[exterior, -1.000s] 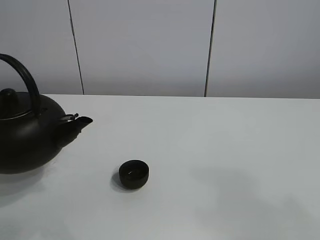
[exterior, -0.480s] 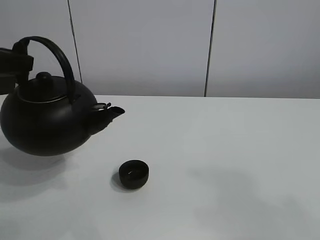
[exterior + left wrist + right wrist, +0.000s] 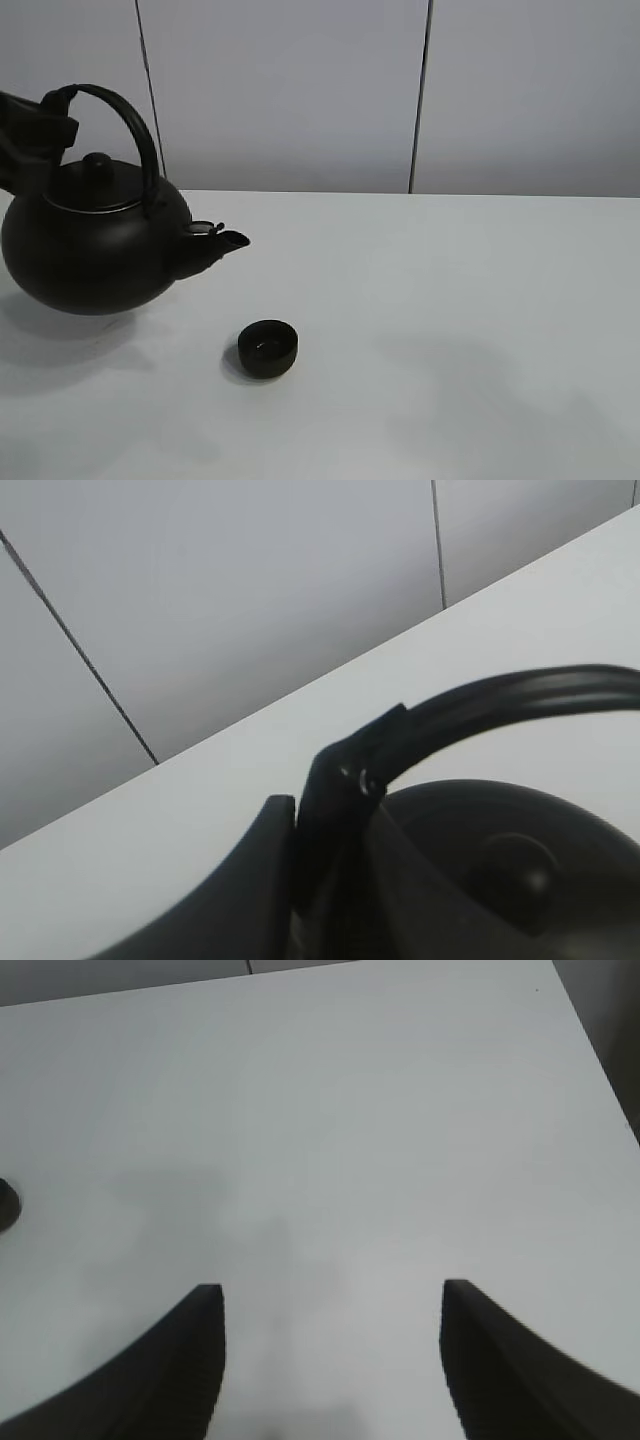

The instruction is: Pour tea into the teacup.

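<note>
A big round black kettle [image 3: 95, 250] with an arched handle [image 3: 130, 125] hangs above the white table [image 3: 450, 300] at the left. My left gripper [image 3: 45, 118] is shut on the handle's left end. In the left wrist view the left gripper [image 3: 300, 865] clamps the handle [image 3: 500, 702] above the lid knob [image 3: 515, 870]. The spout [image 3: 228, 240] points right, up and to the left of the teacup [image 3: 267, 348], a small black cup standing on the table. No tea shows. My right gripper [image 3: 333, 1310] hovers open over bare table, and the teacup [image 3: 5, 1205] shows at the edge of that view.
A grey panelled wall [image 3: 300, 90] rises behind the table's back edge. The table's right edge [image 3: 600, 1060] shows in the right wrist view. The right arm is out of the exterior high view.
The kettle rose off the table's left end and moved right toward the teacup, my left gripper coming into view on its handle. In the last half second it barely shifted.
</note>
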`<action>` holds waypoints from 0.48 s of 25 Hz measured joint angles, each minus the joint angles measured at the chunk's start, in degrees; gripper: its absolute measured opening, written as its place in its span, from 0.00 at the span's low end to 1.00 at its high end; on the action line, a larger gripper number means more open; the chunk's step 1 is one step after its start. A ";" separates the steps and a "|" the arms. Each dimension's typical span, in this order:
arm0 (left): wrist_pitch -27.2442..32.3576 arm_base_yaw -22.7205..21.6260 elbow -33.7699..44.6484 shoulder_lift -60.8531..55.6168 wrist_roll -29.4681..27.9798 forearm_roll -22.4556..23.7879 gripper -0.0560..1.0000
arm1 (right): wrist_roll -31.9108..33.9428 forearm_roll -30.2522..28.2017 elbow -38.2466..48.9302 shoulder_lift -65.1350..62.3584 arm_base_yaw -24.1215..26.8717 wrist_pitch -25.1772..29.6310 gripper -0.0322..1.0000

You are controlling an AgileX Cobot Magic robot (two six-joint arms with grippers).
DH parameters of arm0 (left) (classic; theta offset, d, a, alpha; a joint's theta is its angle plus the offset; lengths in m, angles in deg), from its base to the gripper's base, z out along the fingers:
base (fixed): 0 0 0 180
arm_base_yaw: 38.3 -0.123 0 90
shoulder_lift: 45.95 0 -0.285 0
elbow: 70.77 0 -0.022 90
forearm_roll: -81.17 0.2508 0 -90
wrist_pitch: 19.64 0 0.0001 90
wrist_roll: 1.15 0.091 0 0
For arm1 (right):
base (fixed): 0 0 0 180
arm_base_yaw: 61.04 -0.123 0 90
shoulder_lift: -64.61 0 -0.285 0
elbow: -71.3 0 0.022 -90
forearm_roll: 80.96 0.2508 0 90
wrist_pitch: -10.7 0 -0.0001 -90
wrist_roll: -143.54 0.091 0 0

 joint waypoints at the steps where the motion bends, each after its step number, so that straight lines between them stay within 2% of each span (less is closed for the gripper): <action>1: 0.23 0.00 0.00 0.11 0.14 -0.20 0.17 | 0.00 0.00 0.00 0.00 0.00 0.00 0.45; 6: 0.18 1.19 -0.21 4.02 0.32 -2.07 0.17 | 0.00 0.00 0.00 0.00 0.00 0.00 0.45; 12: -4.59 2.47 -0.21 8.19 0.38 -2.26 0.17 | 0.00 0.00 0.00 0.00 0.00 -0.06 0.45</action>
